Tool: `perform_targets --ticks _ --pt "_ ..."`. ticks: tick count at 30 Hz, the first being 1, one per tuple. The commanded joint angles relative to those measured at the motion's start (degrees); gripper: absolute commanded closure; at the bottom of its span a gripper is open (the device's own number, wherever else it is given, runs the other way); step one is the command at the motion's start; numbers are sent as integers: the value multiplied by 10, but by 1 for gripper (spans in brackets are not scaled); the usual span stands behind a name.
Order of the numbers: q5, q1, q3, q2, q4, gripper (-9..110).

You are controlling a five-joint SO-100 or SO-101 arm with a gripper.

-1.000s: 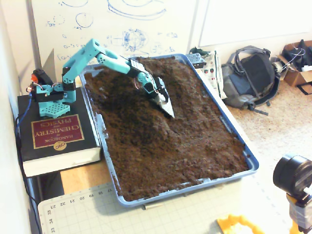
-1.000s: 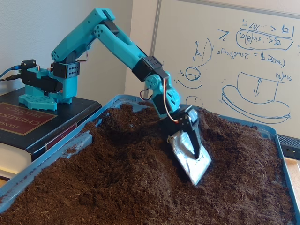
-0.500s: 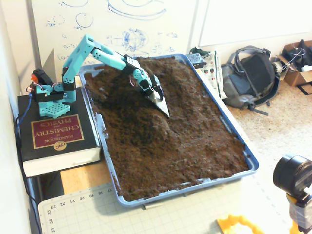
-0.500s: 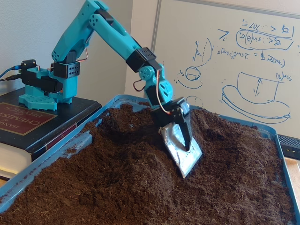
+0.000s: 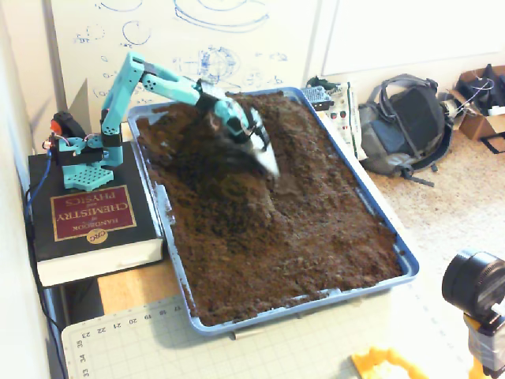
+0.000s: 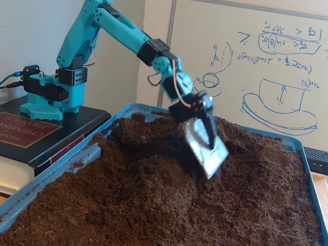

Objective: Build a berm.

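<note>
- The berm (image 6: 154, 179) rises mid-tray (image 5: 402, 264), directly under and beside the claw (image 6: 207, 154).
- The claw's silver blade tilts downward, its tip just above the soil.
- Whether the claw is apart or together, I cannot tell.

From my seat both fixed views are evenly lit by soft, diffuse room light, with no hard glare. In a fixed view the whiteboard (image 5: 189, 39) and pale floor (image 5: 450, 197) are washed out and slightly overexposed, while the soil (image 5: 276, 213) reads dark with little texture. The hand (image 5: 264, 158) is smeared by motion blur there, and blurred again at its tip (image 6: 207, 156) in the lower view. Shadows are faint, gathering only under the arm (image 6: 128, 41). A camera (image 5: 473, 288) at the lower right is out of focus.
</note>
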Motion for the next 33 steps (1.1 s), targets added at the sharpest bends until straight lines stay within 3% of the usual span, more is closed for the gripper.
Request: perform_targets --ticks 1,11,17,28,33 --pt "64 -8 -112 85 -4 101" --pt "206 -148 -367 -104 -12 101" --pt "185 -201 -485 -230 -3 101" --pt "115 -236 -497 -236 189 101" --pt "115 -227 -497 -245 199 101"
